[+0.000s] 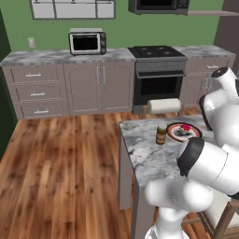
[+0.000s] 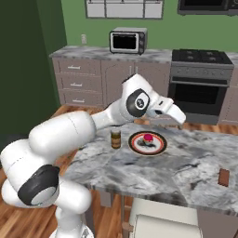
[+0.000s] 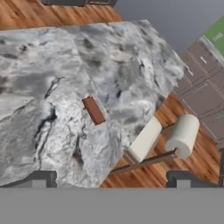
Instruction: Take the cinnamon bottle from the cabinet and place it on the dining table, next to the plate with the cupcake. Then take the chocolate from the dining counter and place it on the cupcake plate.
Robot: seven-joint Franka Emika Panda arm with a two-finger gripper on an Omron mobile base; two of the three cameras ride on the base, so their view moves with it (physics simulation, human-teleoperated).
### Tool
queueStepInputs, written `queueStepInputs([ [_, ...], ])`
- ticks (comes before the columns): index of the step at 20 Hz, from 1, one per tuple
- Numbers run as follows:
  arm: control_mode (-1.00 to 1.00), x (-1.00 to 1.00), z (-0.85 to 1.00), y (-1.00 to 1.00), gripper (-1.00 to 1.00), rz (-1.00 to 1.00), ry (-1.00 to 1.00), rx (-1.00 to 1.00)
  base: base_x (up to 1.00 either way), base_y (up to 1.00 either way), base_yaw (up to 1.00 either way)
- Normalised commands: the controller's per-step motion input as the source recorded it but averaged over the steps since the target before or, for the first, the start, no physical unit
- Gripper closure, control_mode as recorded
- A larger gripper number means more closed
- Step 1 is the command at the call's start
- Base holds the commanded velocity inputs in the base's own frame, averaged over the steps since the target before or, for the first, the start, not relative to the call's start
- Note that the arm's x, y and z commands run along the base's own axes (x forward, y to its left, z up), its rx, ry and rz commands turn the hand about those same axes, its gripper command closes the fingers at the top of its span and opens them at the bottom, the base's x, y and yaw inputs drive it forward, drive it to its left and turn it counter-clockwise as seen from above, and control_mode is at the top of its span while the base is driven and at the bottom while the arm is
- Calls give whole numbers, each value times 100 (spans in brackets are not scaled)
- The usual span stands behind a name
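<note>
The cinnamon bottle (image 1: pixel 161 135) (image 2: pixel 115 138) stands upright on the dining table (image 1: pixel 144 154) (image 2: pixel 139 172), just left of the plate (image 2: pixel 148 142) (image 1: pixel 183 131) that carries the cupcake (image 2: pixel 148 138). Farther right on the marble lies the chocolate (image 2: pixel 224 177) (image 3: pixel 94 110), a small brown bar. My gripper (image 2: pixel 180 117) (image 3: pixel 111 179) hovers above the table past the plate. It is open, its dark fingertips (image 3: pixel 39 178) stand far apart with nothing between them, and the chocolate lies ahead of them.
A stool with a cream seat (image 3: pixel 146 139) and a rolled backrest (image 3: pixel 183 135) stands against the table's edge by the chocolate. Another stool (image 1: pixel 164 106) is at the far side. Behind are the oven (image 1: pixel 158 74), a toaster oven (image 1: pixel 87 43) and taupe drawer units (image 1: pixel 37 91).
</note>
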Motion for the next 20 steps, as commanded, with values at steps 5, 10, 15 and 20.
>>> queueStepInputs([
  [5,-100,-8,-38,-100,-100,-15,14,18,0,0,0],
  [10,-100,-1,-42,-100,-100,0,6,32,0,0,0],
  [15,-100,12,-76,-62,-100,11,3,28,0,0,0],
  [20,-100,21,-77,-14,-100,19,0,15,0,0,0],
])
